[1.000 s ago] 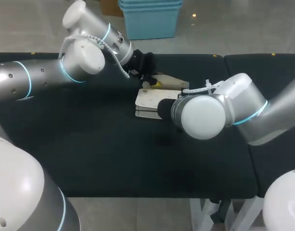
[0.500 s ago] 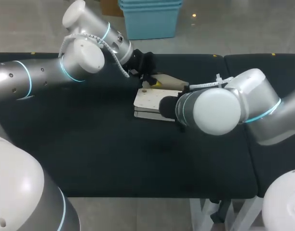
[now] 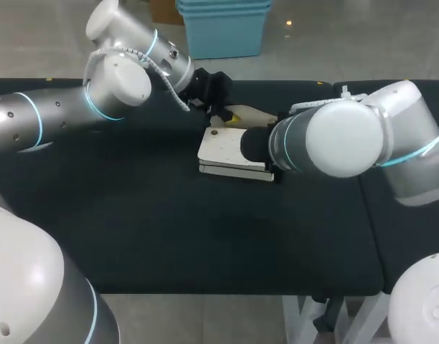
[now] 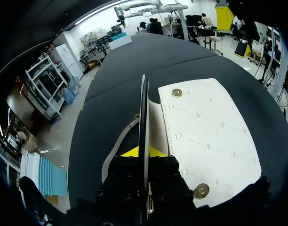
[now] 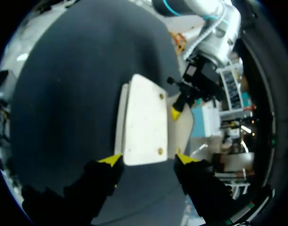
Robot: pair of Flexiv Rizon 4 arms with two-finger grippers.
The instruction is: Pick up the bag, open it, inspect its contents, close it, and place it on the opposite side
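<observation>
The bag lies flat on the black counter, just above the centre of the head view and a short way in from the counter's far edge. Its white quilted top panel faces up, and a cream flap stands open along its far side. The left arm enters from the upper left of the frame. The left fingers are clenched on a thin upright panel of the bag, seen edge-on in the left wrist view, with the quilted panel and its two metal snaps lying just beside them. The right arm enters from the right edge and covers the bag's right end in the head view. The right fingers are released and spread, with one yellow tip at each corner of the bag's nearest end; whether they touch it cannot be determined. Bare counter extends across the whole lower half and the left of the head view. A seam between two counter sections runs down the right side of the frame.
</observation>
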